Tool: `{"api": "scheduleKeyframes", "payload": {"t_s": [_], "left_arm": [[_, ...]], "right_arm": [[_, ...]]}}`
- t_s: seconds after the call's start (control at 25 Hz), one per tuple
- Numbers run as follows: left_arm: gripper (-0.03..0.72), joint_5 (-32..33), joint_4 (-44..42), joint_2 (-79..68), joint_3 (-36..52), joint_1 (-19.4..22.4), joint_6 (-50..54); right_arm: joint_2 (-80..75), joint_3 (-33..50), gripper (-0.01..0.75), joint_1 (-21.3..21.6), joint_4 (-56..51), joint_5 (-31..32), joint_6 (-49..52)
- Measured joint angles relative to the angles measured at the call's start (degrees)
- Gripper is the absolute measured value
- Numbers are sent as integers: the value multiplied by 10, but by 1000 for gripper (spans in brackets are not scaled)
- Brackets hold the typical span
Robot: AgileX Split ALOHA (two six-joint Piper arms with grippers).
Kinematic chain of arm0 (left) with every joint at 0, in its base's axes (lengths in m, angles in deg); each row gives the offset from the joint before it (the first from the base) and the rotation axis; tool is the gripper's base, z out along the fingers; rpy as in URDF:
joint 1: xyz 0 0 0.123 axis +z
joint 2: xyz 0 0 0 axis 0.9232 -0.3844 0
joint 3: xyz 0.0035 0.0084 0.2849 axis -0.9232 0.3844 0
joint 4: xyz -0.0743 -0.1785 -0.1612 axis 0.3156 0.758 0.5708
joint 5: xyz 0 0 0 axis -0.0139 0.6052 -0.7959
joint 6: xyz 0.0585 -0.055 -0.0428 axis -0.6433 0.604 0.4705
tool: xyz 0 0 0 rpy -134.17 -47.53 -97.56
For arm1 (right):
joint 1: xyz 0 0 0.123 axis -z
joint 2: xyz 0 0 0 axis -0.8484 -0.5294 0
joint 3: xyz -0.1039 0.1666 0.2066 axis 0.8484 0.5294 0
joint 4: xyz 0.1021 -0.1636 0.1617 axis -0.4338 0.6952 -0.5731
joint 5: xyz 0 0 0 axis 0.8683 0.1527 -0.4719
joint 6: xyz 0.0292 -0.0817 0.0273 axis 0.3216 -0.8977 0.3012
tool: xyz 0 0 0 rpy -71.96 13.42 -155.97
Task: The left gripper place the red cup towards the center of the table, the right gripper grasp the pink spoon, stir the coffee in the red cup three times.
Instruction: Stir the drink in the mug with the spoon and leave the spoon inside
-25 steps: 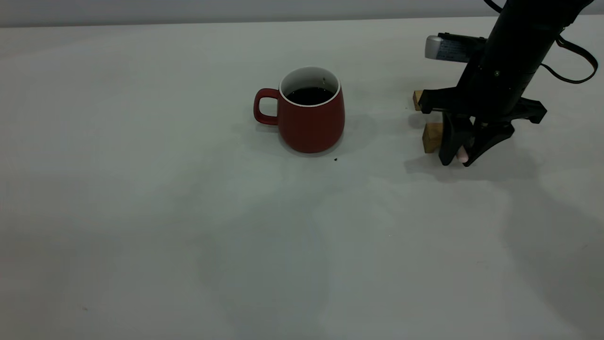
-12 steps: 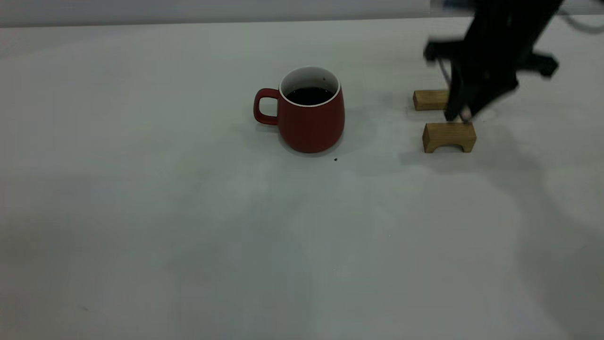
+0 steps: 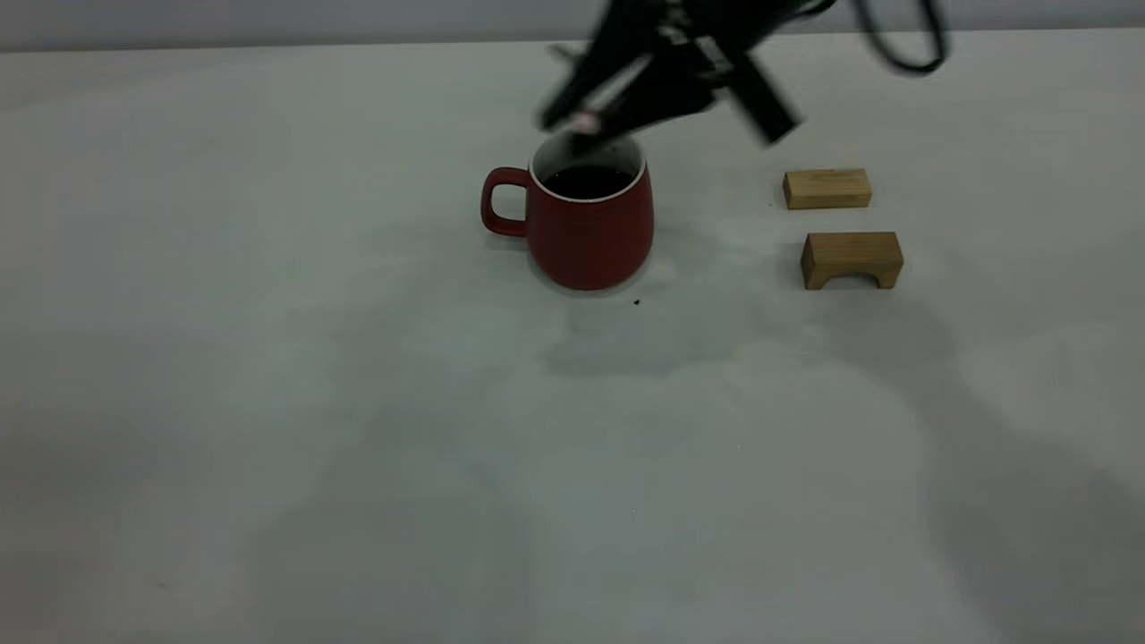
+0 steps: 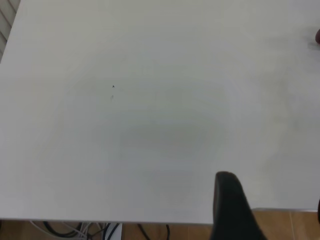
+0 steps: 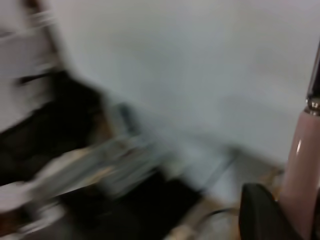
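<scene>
Red cup (image 3: 590,224) stands on the table (image 3: 268,402), its placing judged done; coffee (image 3: 588,182) is seen inside. Right gripper (image 3: 590,112) is held tilted just above the cup's rim, closed on the pink spoon (image 5: 300,175); the spoon's bowl is blurred. Two wooden blocks (image 3: 827,189) lie well right of the cup. Step in hand: carrying spoon to cup; next, lowering its bowl into the coffee is called for. Left gripper (image 4: 232,210) is parked well left of the cup; it is open.

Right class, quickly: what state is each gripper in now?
Left gripper: open and empty.
Right gripper: above the red cup, shut on the pink spoon.
</scene>
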Motion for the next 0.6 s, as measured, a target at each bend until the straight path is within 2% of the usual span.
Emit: {"api": "scheduleKeyframes", "payload": {"t_s": [0.12,0.28,0.44,0.6], "left_arm": [[478,0,0,0,0,0,0],[478,0,0,0,0,0,0],[478,0,0,0,0,0,0],[478,0,0,0,0,0,0]], "right_arm": [[-21,0,142,-2,-118,38,52],[-34,0,142,-2,-269,44,149],[-35,0,142,2,-313,39,234],[-35,0,142,10,-319,20,402]]}}
